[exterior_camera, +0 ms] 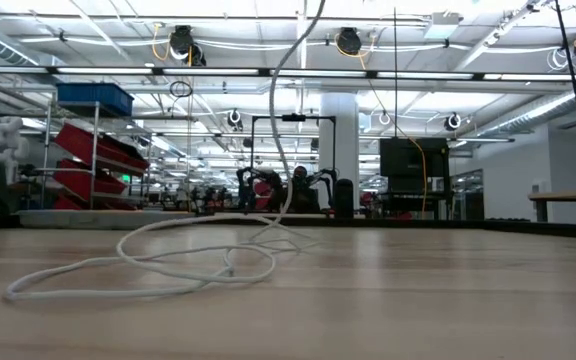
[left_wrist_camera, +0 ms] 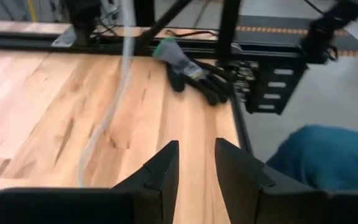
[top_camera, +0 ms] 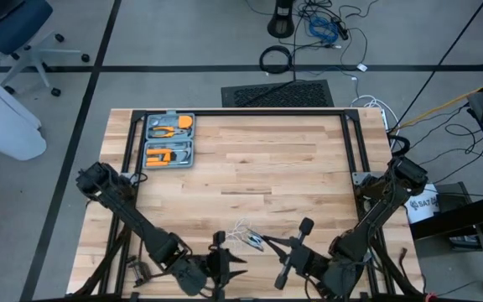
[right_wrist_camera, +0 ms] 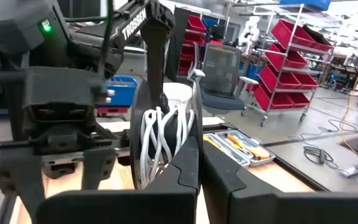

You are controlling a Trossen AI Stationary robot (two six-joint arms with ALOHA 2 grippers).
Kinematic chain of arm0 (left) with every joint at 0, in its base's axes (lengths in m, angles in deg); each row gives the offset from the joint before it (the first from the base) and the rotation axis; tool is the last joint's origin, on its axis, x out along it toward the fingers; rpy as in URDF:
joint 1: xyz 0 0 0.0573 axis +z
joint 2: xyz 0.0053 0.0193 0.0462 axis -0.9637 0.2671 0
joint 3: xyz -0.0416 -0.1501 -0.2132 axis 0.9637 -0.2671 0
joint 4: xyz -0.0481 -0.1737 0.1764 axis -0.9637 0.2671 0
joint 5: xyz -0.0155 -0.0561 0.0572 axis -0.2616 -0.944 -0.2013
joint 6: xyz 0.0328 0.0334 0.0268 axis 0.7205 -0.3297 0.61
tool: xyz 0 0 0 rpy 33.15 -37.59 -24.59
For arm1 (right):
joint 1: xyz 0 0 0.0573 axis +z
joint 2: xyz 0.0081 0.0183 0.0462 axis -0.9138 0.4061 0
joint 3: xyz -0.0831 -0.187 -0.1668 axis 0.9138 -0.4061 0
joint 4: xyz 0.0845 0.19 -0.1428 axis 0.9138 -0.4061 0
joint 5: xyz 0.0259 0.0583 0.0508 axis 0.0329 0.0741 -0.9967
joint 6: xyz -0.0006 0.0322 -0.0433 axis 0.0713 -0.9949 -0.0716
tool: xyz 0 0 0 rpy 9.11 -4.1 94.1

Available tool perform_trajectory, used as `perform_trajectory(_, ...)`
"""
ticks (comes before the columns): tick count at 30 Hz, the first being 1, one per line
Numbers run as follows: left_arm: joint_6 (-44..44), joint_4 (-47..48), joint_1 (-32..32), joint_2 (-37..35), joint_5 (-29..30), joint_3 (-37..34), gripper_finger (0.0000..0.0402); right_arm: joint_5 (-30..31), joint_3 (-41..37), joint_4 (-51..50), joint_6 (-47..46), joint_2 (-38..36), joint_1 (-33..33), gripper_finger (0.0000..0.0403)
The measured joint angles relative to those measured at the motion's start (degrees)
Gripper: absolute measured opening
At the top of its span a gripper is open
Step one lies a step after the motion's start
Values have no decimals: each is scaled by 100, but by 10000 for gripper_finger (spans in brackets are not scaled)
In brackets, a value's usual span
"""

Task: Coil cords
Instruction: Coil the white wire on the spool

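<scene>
**Reel clamped on edge, loose cord waiting to be wound**

The right gripper (right_wrist_camera: 194,168) is clenching the reel (right_wrist_camera: 163,134), holding the disc upright between its fingers just right of the loose loops on the table (top_camera: 258,164). Several turns of the white cord (exterior_camera: 168,262) are already sitting in the reel's groove, while the rest is lying in slack loops on the wood near the table's front edge, with one strand rising steeply out of the low view.

The left gripper (left_wrist_camera: 196,171) is hovering just left of those loops with its fingers (left_wrist_camera: 164,171) parted and nothing between them; the cord is running past it, untouched. A dark work glove (left_wrist_camera: 197,78) is lying near the table's edge, and a grey tool case (top_camera: 168,141) is sitting open at the far left corner of the table.

Judging from this, the risks are several. The slack loops are overlapping, so pulling could be tightening them into a knot. The wraps on the reel are looking loose and crossed, and could be slipping off the rim if tension drops. The empty left gripper could also be closing on bare wood, since the cord is thin and lying flat.

The readable writing includes "TROSSEN", printed in white on the arm (right_wrist_camera: 138,25) seen from the right wrist.
</scene>
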Motion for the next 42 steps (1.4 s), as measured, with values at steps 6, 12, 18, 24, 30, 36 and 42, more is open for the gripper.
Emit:
perform_trajectory(6, 766, -299, -104, 0, 562, 0, 110, -3, 0, 249, 281, -2, 154, 0)
perform_trajectory(12, 1118, -761, -104, 84, 782, 0, 110, -9, 0, 250, 324, -2, 213, 0)
perform_trajectory(18, 1141, -795, -102, 205, 767, 0, 110, -5, 0, 458, 546, -11, 269, 0)
perform_trajectory(24, 1298, -1136, -94, 243, 618, 0, 110, -9, 0, 505, 617, -13, 352, 0)
perform_trajectory(30, 1388, -1398, -181, 243, -292, 0, 110, -5, 0, 546, 662, -15, 416, 0)
perform_trajectory(36, 1381, -1374, -172, 243, -262, 0, 141, -4, 0, 696, 838, -15, 427, 0)
perform_trajectory(42, 1388, -1336, -181, 243, 375, 0, 204, -4, 0, 722, 863, -15, 452, 0)
